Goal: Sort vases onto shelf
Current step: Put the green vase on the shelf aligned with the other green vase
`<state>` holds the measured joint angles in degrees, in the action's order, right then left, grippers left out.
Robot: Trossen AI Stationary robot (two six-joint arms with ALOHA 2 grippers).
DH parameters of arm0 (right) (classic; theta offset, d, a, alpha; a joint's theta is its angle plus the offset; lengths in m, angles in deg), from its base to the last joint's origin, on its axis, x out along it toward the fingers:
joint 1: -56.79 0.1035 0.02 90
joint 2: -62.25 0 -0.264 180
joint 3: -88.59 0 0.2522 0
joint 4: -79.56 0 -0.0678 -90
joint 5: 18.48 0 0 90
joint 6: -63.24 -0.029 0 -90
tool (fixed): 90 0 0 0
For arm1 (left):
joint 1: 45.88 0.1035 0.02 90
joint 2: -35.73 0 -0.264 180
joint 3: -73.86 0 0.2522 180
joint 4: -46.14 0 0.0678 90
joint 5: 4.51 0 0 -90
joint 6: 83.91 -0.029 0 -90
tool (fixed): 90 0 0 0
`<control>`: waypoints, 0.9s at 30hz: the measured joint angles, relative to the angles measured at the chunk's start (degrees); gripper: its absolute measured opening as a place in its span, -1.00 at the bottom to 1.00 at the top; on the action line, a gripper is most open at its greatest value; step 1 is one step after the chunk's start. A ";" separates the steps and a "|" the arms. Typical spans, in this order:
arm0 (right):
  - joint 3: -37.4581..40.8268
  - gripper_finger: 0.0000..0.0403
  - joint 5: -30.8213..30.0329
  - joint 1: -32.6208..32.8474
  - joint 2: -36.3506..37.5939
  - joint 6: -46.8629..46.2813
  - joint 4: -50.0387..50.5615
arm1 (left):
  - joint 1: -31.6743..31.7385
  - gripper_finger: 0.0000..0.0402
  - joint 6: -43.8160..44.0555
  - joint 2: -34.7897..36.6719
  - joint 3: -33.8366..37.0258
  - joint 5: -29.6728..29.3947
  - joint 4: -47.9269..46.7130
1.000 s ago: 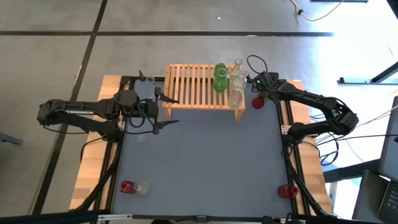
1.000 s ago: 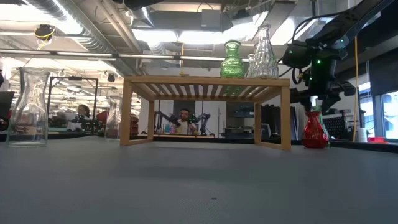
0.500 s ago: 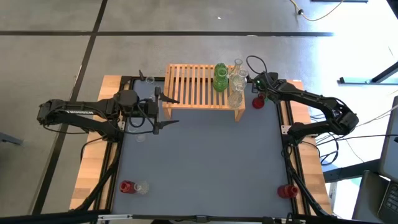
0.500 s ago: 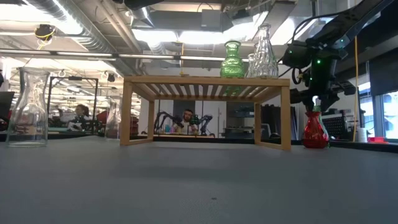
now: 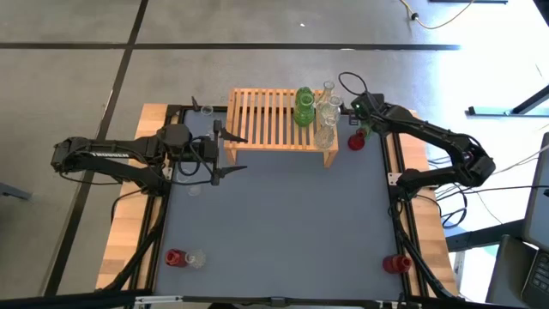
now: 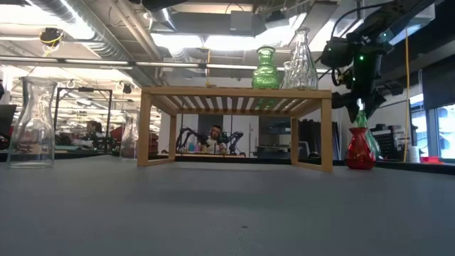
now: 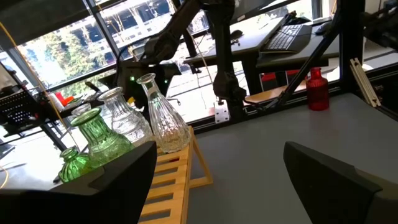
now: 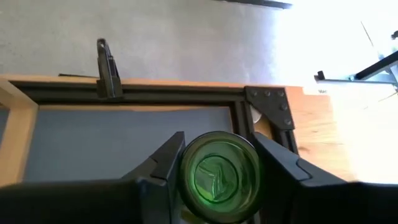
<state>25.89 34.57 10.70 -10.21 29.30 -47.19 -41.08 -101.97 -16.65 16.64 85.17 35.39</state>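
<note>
The wooden shelf (image 5: 281, 129) stands at the table's far side. On its right end stand a green vase (image 5: 304, 107) and clear vases (image 5: 326, 118). A red vase (image 6: 360, 148) stands on the table just right of the shelf. My right gripper (image 6: 360, 107) hangs partly open just beyond it, slanting down. In the right wrist view a round green glass mouth (image 8: 219, 174) shows between my fingers. My left gripper (image 5: 230, 154) is wide open and level beside the shelf's left end.
Loose vases stand around the table: a clear one (image 5: 206, 110) at the far left, another clear one (image 5: 193, 187) beside my left arm, a red (image 5: 175, 257) and a clear one (image 5: 196, 257) at the near left, and a red one (image 5: 396, 263) at the near right. The table's middle (image 5: 283, 223) is bare.
My right gripper has risen a little. The red vase has stayed where it was on the table.
</note>
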 joint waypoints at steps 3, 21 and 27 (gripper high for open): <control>-1.13 -0.35 -0.61 -0.01 1.58 1.32 1.07 | 0.01 0.72 0.00 0.00 0.00 0.00 -0.02; -2.11 -0.34 5.05 4.29 16.44 5.73 6.35 | 0.01 0.72 0.04 0.00 0.00 -0.01 -0.01; -2.11 -0.32 4.95 8.45 20.62 5.95 7.73 | 0.01 0.72 0.04 0.00 0.00 0.00 -0.01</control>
<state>23.78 39.52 19.15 10.41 35.25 -39.46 -41.06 -101.93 -16.65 16.64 85.17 35.39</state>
